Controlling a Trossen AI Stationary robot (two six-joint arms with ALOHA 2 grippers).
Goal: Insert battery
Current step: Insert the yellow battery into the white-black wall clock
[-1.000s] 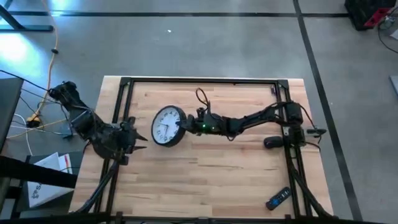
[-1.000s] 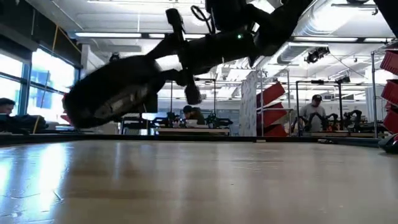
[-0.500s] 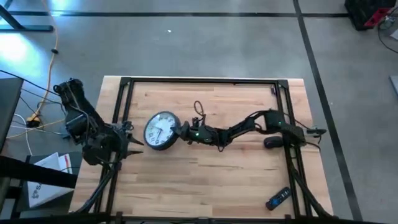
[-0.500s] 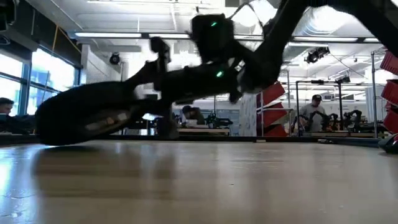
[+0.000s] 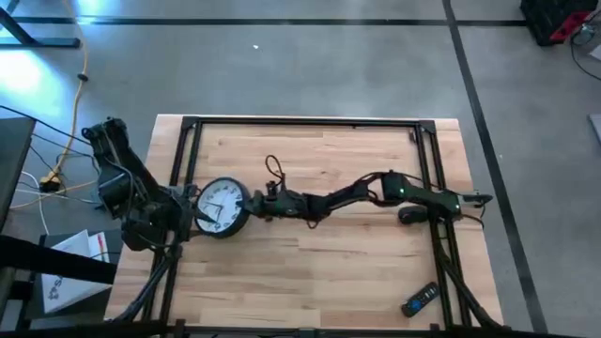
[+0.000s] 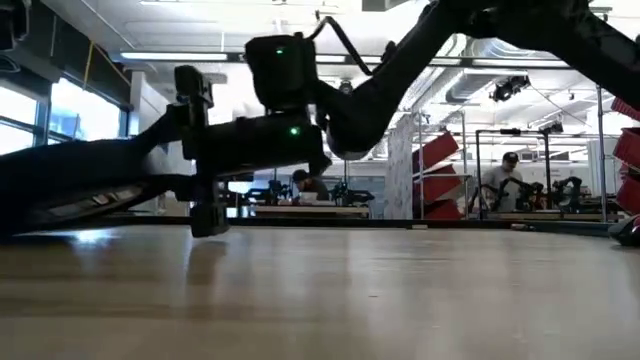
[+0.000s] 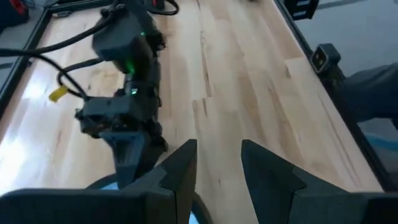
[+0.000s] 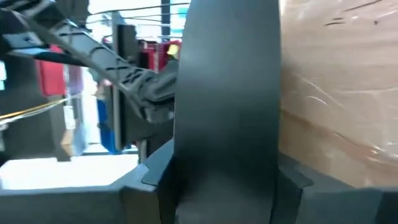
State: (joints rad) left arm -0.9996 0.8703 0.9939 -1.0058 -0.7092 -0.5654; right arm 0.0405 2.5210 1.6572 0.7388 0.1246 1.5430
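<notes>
One clock (image 5: 219, 207) sits pinched in the right claw (image 5: 252, 208); beyond it, the left claw (image 5: 195, 215) gapes empty over the tabletop (image 5: 319, 272).

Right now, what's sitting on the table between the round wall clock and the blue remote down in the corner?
Nothing: in the high view only bare wood lies between the round black-rimmed white-faced wall clock and the blue-and-black remote control. The right claw grips the clock's rim.
</notes>
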